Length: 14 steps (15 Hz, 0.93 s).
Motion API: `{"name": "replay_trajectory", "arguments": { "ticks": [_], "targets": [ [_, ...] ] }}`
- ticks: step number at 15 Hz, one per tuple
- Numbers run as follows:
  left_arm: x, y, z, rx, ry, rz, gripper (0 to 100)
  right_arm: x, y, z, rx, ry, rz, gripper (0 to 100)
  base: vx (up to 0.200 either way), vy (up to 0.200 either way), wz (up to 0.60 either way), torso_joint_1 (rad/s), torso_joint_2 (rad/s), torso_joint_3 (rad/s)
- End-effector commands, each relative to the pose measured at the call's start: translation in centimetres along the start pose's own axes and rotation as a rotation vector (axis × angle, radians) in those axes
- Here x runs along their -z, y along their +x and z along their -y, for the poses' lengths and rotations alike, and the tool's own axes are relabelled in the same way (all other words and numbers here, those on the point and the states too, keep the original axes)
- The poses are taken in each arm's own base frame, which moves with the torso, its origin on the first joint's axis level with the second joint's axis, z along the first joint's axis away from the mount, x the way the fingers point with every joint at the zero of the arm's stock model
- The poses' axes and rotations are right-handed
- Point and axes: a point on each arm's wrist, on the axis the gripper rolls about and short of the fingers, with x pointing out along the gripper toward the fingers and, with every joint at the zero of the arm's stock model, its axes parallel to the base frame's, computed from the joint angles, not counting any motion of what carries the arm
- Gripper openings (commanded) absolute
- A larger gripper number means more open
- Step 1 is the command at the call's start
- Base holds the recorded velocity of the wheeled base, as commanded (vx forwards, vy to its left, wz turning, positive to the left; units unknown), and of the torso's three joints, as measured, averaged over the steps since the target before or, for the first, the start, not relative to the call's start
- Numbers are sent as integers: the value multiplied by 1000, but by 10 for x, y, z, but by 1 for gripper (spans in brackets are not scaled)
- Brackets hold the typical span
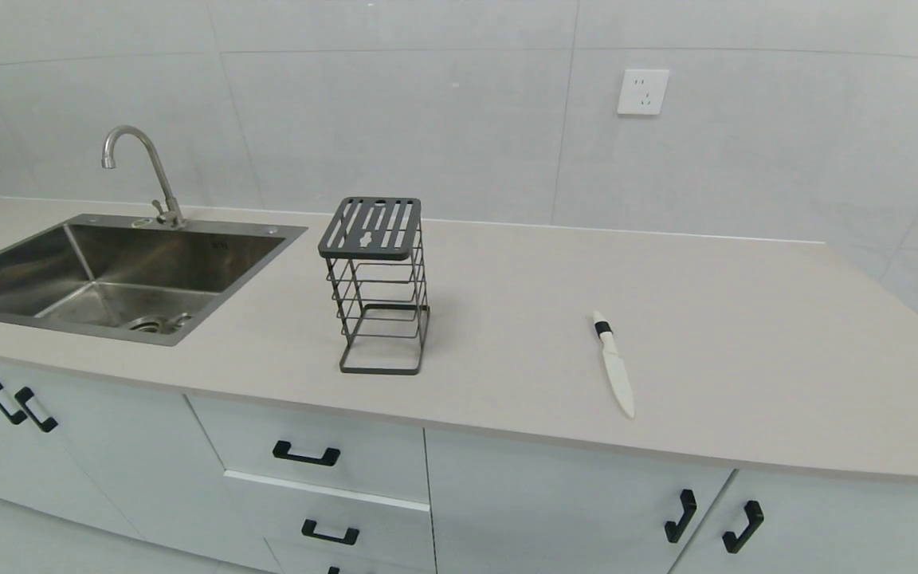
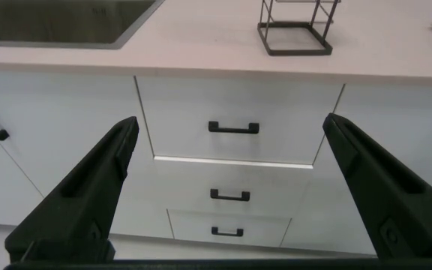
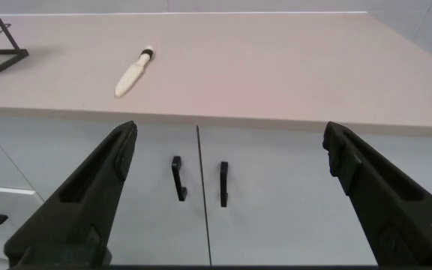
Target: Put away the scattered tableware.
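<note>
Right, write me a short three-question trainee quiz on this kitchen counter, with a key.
1. True or false: the white knife with a black band lies on the beige countertop, apart from the dark wire rack with a slotted top.
2. The stainless steel sink sits on which side of the rack? A: robot's left. B: robot's right. C: directly behind it.
3. Fill in: the left gripper and right gripper both stand ____ (open or shut).
Key: 1 true; 2 A; 3 open.

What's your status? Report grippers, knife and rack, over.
Left gripper open, right gripper open, both low before the cabinet fronts. Knife flat on countertop, apart from rack. Nothing lies between them.
</note>
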Motion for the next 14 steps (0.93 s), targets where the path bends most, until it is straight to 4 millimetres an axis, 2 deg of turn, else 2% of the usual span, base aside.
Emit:
{"name": "replay_trajectory", "arguments": {
  "ticks": [1, 5, 10, 14],
  "targets": [
    [0, 0, 0, 0, 0, 0, 100, 0, 0, 0, 0, 0, -2, 100, 0, 0, 0, 46, -90, -46],
    [0, 0, 0, 0, 1, 0, 100, 0, 0, 0, 0, 0, -2, 100, 0, 0, 0, 34, -70, -37],
    [0, 0, 0, 0, 1, 0, 100, 0, 0, 0, 0, 0, -2, 100, 0, 0, 0, 201, -400, -205],
    [0, 0, 0, 0, 0, 0, 100, 0, 0, 0, 0, 0, -2, 100, 200, 0, 0, 28, -75, -30]
  ]
}}
